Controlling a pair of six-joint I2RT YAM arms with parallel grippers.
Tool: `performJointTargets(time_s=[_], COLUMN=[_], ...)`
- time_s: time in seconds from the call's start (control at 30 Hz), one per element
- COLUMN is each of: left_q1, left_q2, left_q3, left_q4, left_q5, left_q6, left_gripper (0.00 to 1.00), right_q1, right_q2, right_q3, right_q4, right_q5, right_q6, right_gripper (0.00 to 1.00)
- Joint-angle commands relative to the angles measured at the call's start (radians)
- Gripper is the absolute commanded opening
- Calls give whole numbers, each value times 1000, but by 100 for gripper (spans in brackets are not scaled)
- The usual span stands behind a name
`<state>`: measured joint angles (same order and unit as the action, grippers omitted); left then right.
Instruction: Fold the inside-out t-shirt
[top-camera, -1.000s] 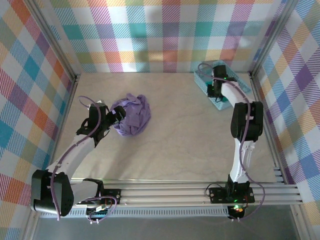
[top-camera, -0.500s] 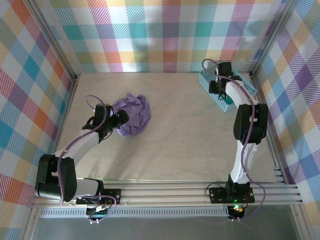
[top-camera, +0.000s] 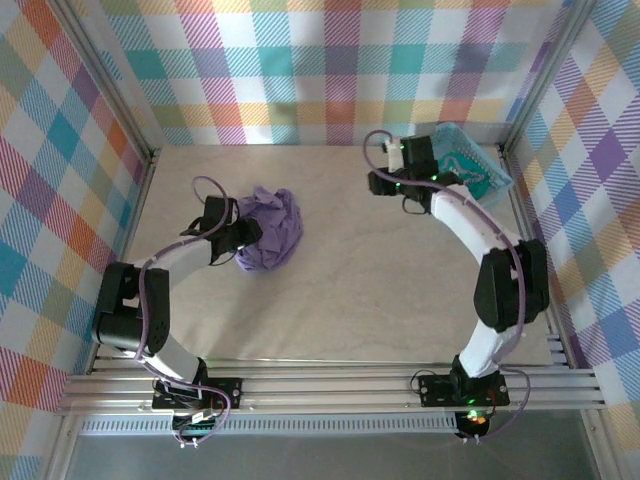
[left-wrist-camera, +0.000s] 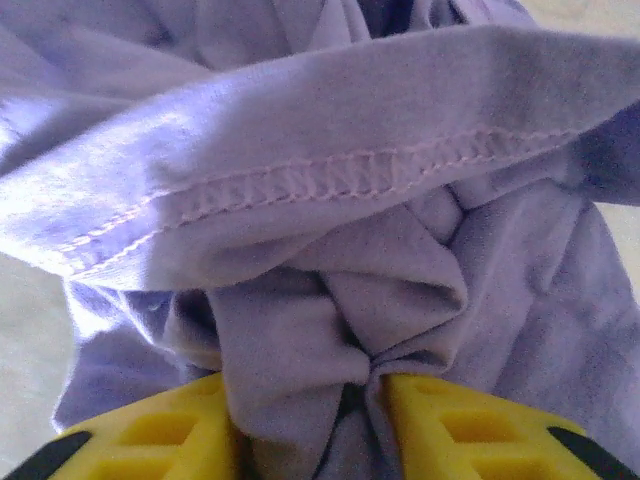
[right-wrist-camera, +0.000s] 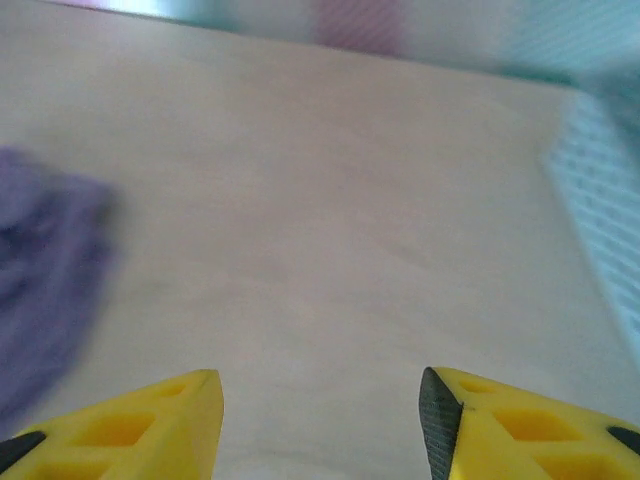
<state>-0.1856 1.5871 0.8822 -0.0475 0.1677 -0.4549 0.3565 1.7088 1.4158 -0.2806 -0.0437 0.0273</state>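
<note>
T-shirt crumpled, long axis indiscernible

Left arm bent low, elbow near, forearm reaching right, left gripper pinched onto a t-shirt fold, right arm arched forward, wrist turned left, right gripper parted.

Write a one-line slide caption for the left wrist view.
The left gripper pinches a bunched fold of the lavender t-shirt, whose stitched hem runs across above.
</note>
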Motion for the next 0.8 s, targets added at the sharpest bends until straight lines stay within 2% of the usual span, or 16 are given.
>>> performJointTargets(time_s=[0.0,0.07,0.17,0.23,0.27,0.37,0.47,0.53,0.63,0.67,0.77], left_q1=[-39,-83,-201,-263,-282,-285,-279,-272,-266,-262,-259], left_q2=[-26,-36,-75,-109,-116,-96,-97,-126,-146,-133,-41], left_q3=[7,33,90,124,138,167,138,96,55,58,116], left_q4=[143,186,225,197,165,52,25,40,5,-11,-73], left_q5=[227,368,491,446,389,226,187,168,63,50,118], left_q6=[3,-7,3,44,60,79,97,95,108,111,130], left_gripper=[24,14,13,19,22,44,58,64,75,76,78], right_q1=[56,62,61,61,61,61,61,62,68,68,68], right_q2=[-45,-83,-148,-184,-203,-257,-296,-309,-288,-271,-197], right_q3=[-104,-158,-209,-222,-231,-270,-320,-363,-415,-420,-402], right_q4=[133,177,199,183,174,139,100,93,100,100,95], right_q5=[-164,-166,-122,-111,-111,-99,-90,-101,-121,-118,-97], right_q6=[6,37,58,74,84,108,126,145,178,186,206], right_gripper=[55,55,55,55,56,59,63,65,70,71,72])
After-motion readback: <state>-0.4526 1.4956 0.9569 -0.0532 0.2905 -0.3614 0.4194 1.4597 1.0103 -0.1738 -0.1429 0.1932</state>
